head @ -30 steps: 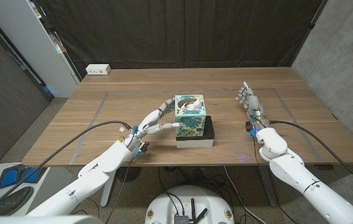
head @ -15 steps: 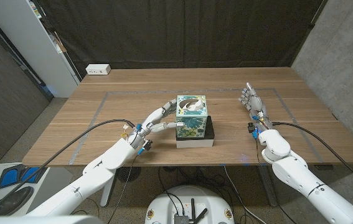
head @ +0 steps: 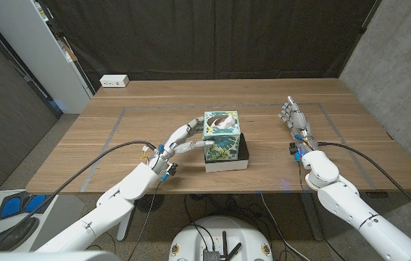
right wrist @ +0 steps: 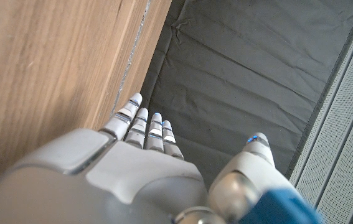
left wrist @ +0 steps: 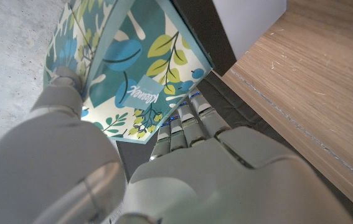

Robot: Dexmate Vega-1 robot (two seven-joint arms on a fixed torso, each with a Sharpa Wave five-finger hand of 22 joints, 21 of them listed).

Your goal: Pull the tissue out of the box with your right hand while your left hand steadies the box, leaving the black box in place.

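Observation:
A floral teal tissue box (head: 221, 135) stands on a black box (head: 243, 150) at the table's middle, its oval opening facing up. My left hand (head: 183, 140) grips the tissue box from its left side. The left wrist view has the thumb on one patterned face (left wrist: 132, 68) and the fingers (left wrist: 185, 121) against the neighbouring side, above the black box (left wrist: 201, 37). My right hand (head: 293, 117) stands apart to the right of the boxes, fingers straight and holding nothing. From the right wrist camera, the fingers (right wrist: 142, 127) stretch out beside the wooden table top.
A white power strip (head: 114, 81) lies at the table's far left corner. Tape lines (head: 127, 110) mark a rectangle on the wood. A dark curtain hangs behind the table, and a grey wall stands on the right.
My left hand has drawn its fingers in closer around the tissue box's left side. The tissue box wobbled slightly on the black box. My right hand shifted a little to the right.

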